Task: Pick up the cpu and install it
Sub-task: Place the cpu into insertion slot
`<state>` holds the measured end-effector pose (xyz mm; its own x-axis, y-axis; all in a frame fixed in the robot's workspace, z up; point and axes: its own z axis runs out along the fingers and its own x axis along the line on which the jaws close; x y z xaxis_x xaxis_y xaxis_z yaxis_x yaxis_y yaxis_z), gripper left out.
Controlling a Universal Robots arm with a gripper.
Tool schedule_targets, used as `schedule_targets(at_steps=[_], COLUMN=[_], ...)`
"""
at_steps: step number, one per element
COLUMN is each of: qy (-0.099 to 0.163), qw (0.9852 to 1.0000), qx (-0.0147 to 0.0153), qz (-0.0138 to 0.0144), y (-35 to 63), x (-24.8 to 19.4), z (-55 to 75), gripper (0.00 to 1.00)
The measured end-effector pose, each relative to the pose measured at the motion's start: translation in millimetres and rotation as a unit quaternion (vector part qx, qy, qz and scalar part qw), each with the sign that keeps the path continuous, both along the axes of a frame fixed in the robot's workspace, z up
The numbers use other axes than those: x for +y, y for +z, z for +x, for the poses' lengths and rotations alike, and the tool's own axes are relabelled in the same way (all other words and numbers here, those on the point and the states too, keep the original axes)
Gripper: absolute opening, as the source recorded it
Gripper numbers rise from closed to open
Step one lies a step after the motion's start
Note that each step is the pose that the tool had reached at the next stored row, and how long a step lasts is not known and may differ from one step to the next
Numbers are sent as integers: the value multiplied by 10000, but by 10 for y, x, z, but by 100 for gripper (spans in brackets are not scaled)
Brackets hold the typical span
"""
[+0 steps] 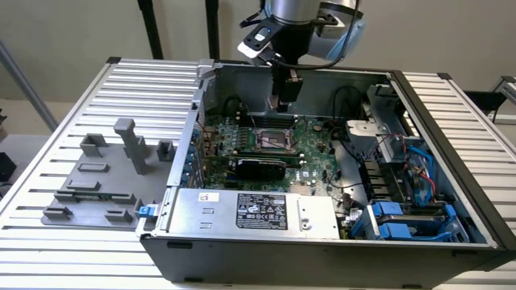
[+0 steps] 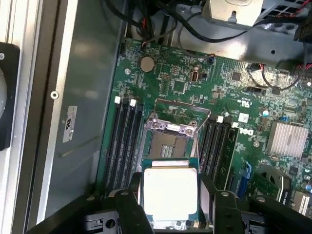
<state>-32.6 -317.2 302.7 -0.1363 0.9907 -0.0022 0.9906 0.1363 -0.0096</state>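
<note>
Cpu (image 2: 169, 187) is pinched between the pincer (image 2: 171, 194) fingers, above the motherboard (image 2: 195, 92) near its open socket (image 2: 168, 145).

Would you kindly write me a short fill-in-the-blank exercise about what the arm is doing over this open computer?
1. The tool is shut on the ____, gripping it by two opposite edges.
2. The cpu socket on the motherboard holds ____ chip yet.
3. Black memory slots flank the cpu socket on ____ sides.
Missing words: cpu; no; both.
</note>
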Motion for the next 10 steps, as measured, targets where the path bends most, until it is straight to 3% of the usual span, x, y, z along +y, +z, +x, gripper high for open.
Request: schedule_targets(at_steps=[3, 10], qy=[-273, -789], qw=[9996, 9969], qx=[0, 0], qz=[0, 0], y=[-25, -89], x=[0, 0], z=[0, 0], gripper=[55, 55])
